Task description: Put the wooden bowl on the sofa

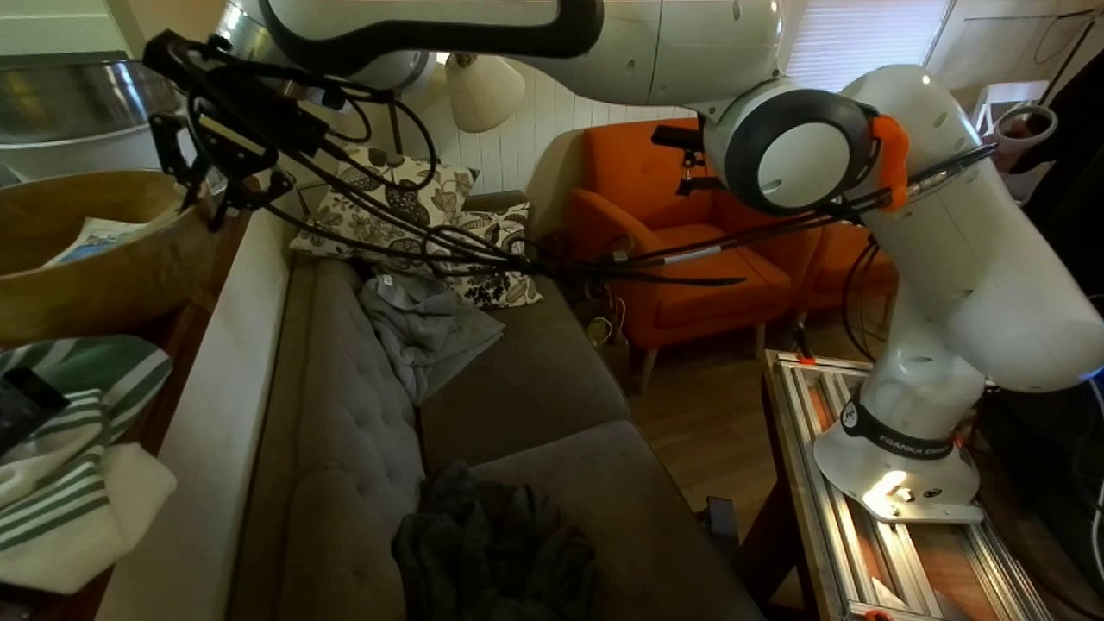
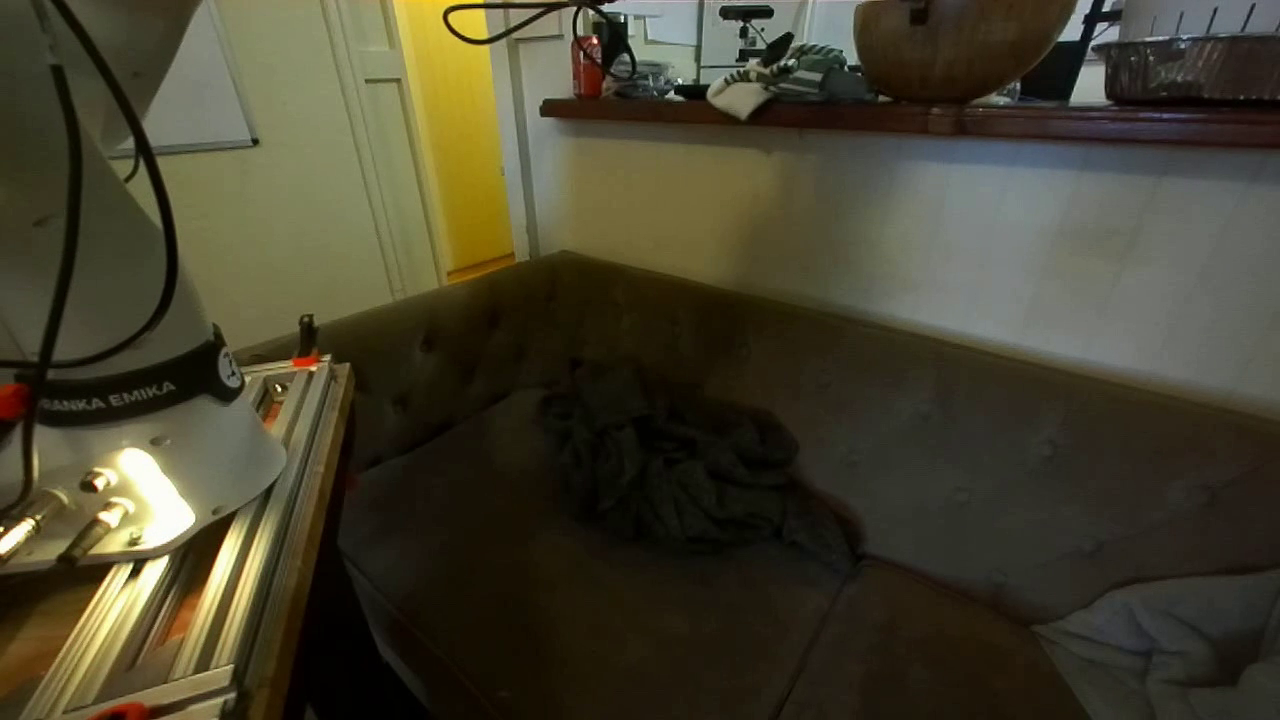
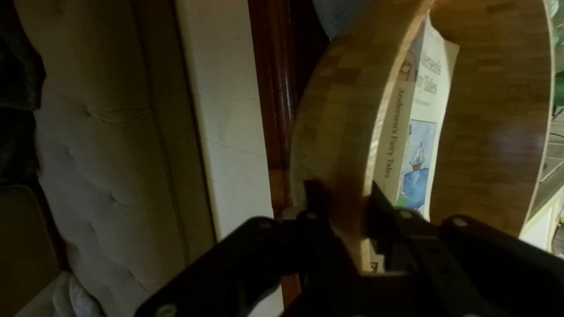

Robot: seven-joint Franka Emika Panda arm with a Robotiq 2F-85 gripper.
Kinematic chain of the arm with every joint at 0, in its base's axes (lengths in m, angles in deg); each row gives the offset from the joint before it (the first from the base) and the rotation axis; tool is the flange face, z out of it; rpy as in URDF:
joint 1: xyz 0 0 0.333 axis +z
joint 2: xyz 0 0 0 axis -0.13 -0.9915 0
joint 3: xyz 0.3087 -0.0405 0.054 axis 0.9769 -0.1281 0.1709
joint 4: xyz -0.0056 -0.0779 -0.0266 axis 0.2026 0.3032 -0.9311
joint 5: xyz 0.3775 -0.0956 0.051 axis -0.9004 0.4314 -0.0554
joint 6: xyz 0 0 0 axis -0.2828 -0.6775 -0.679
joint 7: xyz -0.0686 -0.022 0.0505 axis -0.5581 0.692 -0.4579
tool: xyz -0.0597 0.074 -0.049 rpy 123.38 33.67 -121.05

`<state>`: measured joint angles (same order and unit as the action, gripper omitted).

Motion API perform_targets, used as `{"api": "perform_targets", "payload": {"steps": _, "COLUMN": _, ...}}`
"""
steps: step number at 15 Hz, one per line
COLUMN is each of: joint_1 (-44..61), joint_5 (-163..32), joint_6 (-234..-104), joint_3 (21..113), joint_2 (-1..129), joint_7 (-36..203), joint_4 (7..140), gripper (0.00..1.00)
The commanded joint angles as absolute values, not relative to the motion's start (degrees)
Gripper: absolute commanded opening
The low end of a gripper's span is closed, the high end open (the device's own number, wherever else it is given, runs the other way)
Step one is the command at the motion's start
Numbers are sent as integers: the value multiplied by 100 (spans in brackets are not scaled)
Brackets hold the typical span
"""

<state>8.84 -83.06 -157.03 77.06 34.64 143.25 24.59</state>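
Observation:
The wooden bowl stands upright on a ledge behind the sofa, with a book inside. It also shows in an exterior view, cut off at the top, and in the wrist view. My gripper straddles the bowl's near wall at the rim, one finger inside and one outside. In the wrist view the gripper looks closed onto that wall; the contact of the outer finger is dark and blurred. The grey-brown sofa lies below the ledge and shows in an exterior view.
The wooden ledge tops a white half wall. A striped cloth and a metal basin flank the bowl. A dark cloth, grey cloth and floral cushions lie on the sofa. An orange armchair stands beyond.

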Motion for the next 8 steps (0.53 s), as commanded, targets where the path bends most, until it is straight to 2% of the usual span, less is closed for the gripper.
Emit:
{"api": "perform_targets", "payload": {"steps": 1, "joint_1": 976, "joint_5": -8212, "joint_6": -15470, "joint_3": 7627, "joint_2": 3504, "joint_7": 14586, "joint_4": 2128, "gripper": 6}}
{"api": "perform_targets", "payload": {"steps": 8, "joint_1": 1132, "joint_5": -7981, "joint_6": -15549, "joint_3": 7509, "joint_2": 3953, "joint_7": 14486, "joint_4": 2237, "gripper": 6}}
